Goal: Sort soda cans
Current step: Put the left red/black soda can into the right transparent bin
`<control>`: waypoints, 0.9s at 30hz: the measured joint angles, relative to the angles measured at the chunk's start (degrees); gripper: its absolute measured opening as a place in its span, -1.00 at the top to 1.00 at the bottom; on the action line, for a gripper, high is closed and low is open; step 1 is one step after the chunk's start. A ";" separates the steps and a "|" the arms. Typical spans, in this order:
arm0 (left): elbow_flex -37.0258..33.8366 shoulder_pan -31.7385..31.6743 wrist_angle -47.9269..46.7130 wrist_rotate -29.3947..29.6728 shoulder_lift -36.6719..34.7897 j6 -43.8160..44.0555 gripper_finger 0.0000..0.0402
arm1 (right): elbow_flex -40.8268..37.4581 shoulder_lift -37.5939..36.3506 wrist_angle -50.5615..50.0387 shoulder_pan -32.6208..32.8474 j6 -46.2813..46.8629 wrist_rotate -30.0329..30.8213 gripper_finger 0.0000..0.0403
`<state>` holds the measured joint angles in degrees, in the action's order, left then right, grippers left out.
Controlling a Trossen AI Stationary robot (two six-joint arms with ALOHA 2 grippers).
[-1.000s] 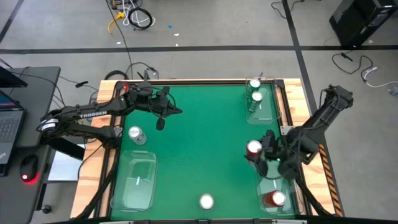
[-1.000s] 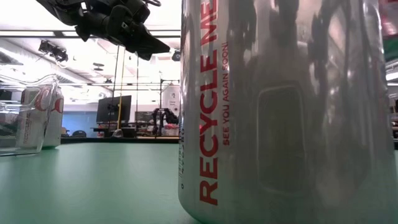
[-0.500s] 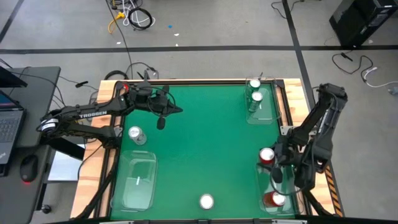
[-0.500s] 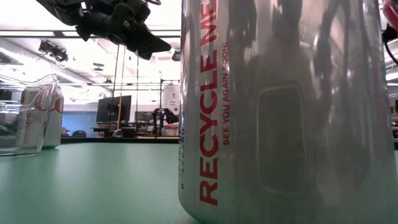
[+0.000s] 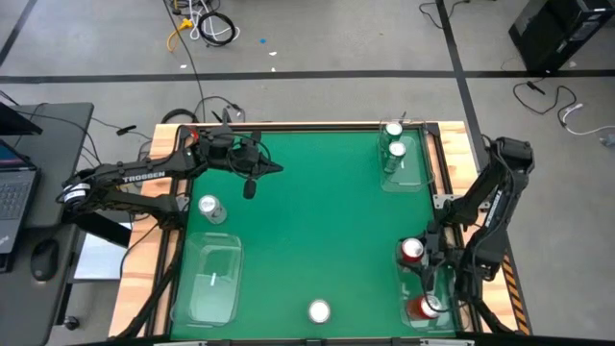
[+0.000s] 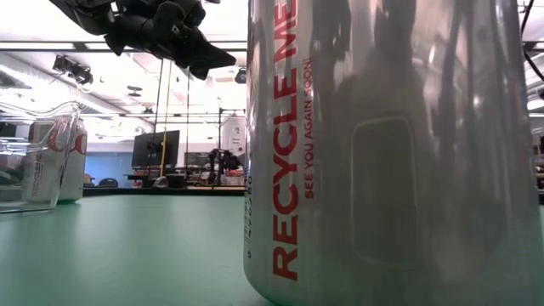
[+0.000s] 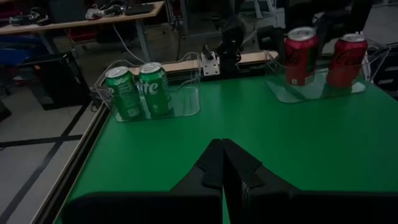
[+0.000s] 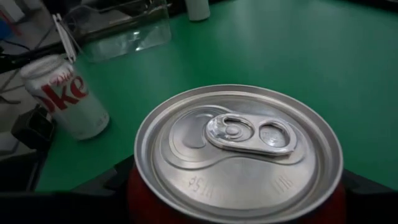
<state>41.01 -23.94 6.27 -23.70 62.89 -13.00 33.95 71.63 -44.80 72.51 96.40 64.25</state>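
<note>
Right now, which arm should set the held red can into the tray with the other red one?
Right. Its fingers already grip the red can at the tray holding the other red can. The left fingers hang shut across the table, empty.

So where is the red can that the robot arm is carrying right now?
From above, the red can sits in the right gripper at the table's right side, at the near tray's edge, close to the other red can.

table mat (image 5: 317, 221): plain green
green cans (image 7: 138, 91): green, white lettering
red cans (image 7: 323, 56): red, silver tops
silver can (image 6: 382, 144): silver-grey, red lettering
trays (image 5: 208, 281): clear
arms (image 5: 135, 178): black
</note>
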 joint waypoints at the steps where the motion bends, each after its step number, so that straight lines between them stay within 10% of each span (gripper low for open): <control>1: 0.00 0.00 0.05 0.02 0.00 0.12 1.00 | -0.72 0.69 1.13 0.00 -0.20 0.19 -0.44; 27: 0.00 0.00 1.23 0.15 0.00 1.37 1.00 | -0.44 4.67 2.05 0.95 -2.06 -0.77 -0.44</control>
<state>41.01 -23.94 7.51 -23.55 62.89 -11.64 33.51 76.30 -42.75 73.46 94.35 63.48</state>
